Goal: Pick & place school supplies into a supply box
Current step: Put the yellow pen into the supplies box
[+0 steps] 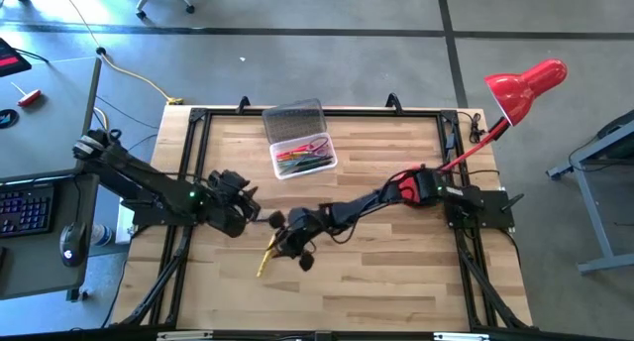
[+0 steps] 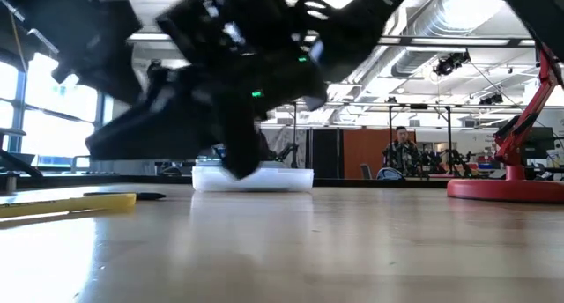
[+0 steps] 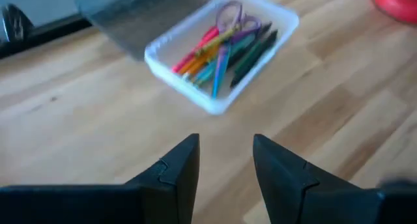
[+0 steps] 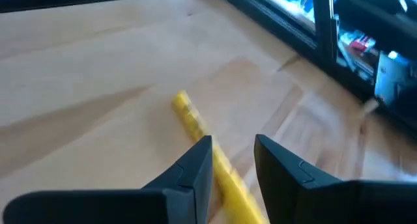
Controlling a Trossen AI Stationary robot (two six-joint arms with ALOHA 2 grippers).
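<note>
A yellow pen (image 1: 265,258) (image 4: 195,129) (image 2: 70,203) lies flat on the wooden table, left of centre. My right gripper (image 1: 288,244) (image 4: 233,143) is low over it, open, with one finger on each side of the pen's shaft; I see no closing on it. The clear supply box (image 1: 304,155) (image 3: 218,51) (image 2: 253,178) stands near the far edge with its greyish lid (image 1: 294,119) thrown back. Inside lie coloured pens and pencils and the purple-handled scissors (image 3: 232,17). My left gripper (image 1: 248,208) (image 3: 225,143) hovers open, left of centre, facing the box.
A red desk lamp (image 1: 523,89) leans over the far right corner; its base (image 2: 507,188) stands on the table. A black frame (image 1: 198,116) borders the table. A desk with a keyboard (image 1: 25,207) sits to the left. A person (image 2: 404,153) stands far behind.
</note>
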